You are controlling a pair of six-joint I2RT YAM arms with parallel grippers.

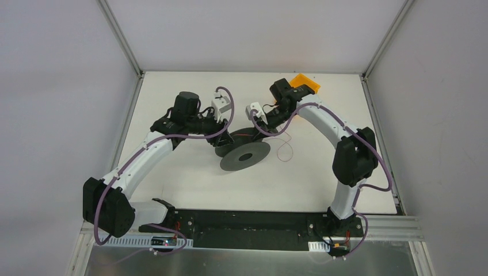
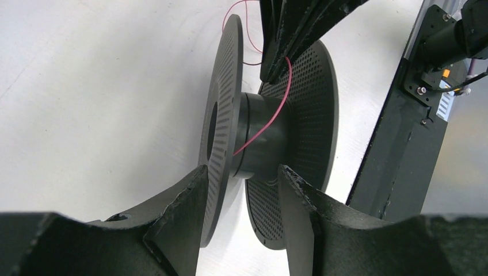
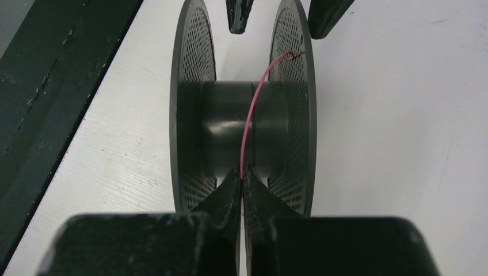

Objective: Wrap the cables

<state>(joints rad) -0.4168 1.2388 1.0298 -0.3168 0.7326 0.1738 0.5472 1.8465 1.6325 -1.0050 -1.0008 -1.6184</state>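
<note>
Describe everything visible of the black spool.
The spool is black and plastic-looking: two round perforated flanges joined by a smooth cylindrical hub, with a centre hole. It sits tilted on the white table. Fingers of the left gripper straddle one flange; the right gripper, shut on the thin pink wire, reaches between the flanges. One strand crosses the hub.

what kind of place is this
Probably a robotics lab test cell: a white table boxed in by plain panels, two arms mounted at its near edge, with a spool and thin wire to handle.
</note>
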